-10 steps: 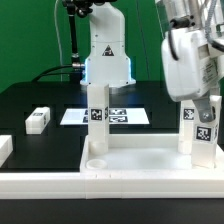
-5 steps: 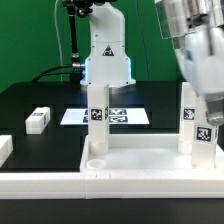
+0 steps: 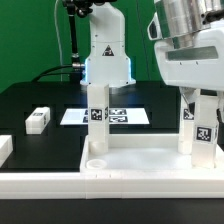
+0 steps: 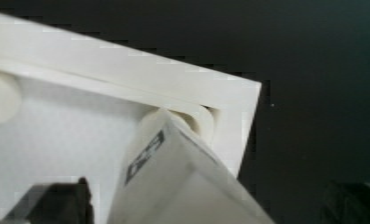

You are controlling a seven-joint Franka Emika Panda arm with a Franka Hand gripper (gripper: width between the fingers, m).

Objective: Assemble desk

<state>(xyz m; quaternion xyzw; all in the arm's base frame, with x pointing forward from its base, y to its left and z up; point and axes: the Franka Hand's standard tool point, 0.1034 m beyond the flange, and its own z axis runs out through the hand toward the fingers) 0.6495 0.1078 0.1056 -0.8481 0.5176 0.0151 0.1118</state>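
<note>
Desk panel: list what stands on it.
On the desk panel, three tagged legs stand upright, one at the near right corner and two at far corners: one leg at the exterior view's left, the other leg at its right, top hidden by the gripper.

Desk part-assembled: three legs upright, one lying loose.
The desk panel (image 3: 140, 168) lies on the black table (image 3: 40, 98). The left leg (image 3: 97, 128) stands at the panel's end on the exterior view's left, behind an empty corner socket (image 3: 95, 160). The right leg (image 3: 203, 135) stands opposite with the gripper (image 3: 203, 95) directly above a third leg, at the near right corner; finger contact cannot be judged. The loose leg (image 3: 38, 120) lies off the panel. The marker board (image 3: 125, 116) lies behind.
</note>
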